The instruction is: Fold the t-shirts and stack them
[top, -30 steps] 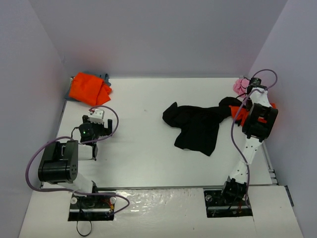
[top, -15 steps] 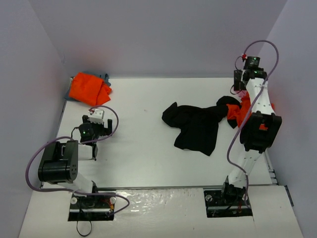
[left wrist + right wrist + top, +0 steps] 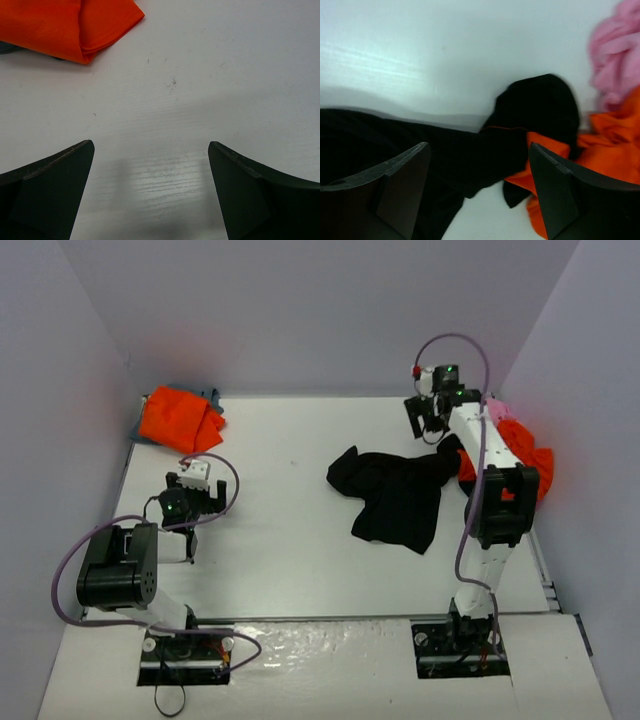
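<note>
Having let go and swung inward, the right gripper (image 3: 479, 149) hung open above the crumpled black cloth t-shirt (image 3: 395, 495), likely to regrasp; the left gripper (image 3: 150, 150) idled open.

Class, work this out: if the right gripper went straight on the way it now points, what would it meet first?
Probably the black shirt, right beside the orange shirt; depth is unclear.

The left gripper's (image 3: 150, 192) two dark fingers (image 3: 47, 192) stood wide apart above the bare white table (image 3: 210, 75), with a folded orange t-shirt (image 3: 75, 25) lying beyond at upper left.
</note>
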Motion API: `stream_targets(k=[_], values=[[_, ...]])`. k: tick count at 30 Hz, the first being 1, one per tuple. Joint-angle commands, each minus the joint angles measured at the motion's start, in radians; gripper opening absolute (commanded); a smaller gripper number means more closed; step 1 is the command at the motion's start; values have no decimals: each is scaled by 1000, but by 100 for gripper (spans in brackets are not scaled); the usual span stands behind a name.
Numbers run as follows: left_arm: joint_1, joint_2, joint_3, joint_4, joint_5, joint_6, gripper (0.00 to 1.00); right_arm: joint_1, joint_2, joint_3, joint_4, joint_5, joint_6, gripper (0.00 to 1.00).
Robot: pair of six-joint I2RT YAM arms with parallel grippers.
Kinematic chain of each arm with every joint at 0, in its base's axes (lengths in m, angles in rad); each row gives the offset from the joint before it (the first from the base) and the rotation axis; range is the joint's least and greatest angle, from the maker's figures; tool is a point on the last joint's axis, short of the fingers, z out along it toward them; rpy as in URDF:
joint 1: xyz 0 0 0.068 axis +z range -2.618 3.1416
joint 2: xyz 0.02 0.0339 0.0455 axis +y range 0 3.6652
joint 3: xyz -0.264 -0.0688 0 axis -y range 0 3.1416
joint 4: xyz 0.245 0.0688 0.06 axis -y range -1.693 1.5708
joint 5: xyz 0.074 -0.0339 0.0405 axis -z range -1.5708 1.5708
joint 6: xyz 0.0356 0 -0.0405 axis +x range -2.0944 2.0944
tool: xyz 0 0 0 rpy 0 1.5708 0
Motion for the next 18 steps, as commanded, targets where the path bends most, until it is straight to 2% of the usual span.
stream_targets(k=[1, 5, 7, 9, 10, 11, 12, 13, 18], values=[[6, -14, 4, 112, 26, 4, 97, 59, 97, -23, -58, -59, -28, 76], [8, -14, 10, 104, 30, 4, 97, 118, 176, -13, -102, -39, -36, 75], [8, -12, 8, 101, 30, 4, 97, 141, 208, -7, -108, -27, -38, 69], [9, -12, 10, 101, 31, 2, 97, 155, 232, 1, -116, -35, -39, 53], [10, -12, 10, 101, 31, 2, 97, 160, 238, 3, -122, -39, -42, 40], [11, -12, 10, 101, 31, 2, 97, 166, 242, 4, -126, -35, -46, 24], [11, -12, 10, 101, 32, 2, 97, 173, 243, 3, -128, -21, -52, 4], [11, -12, 10, 101, 32, 2, 97, 177, 242, 1, -127, -18, -53, 0], [9, -10, 10, 101, 31, 2, 97, 209, 167, -17, -109, -8, -58, 0]])
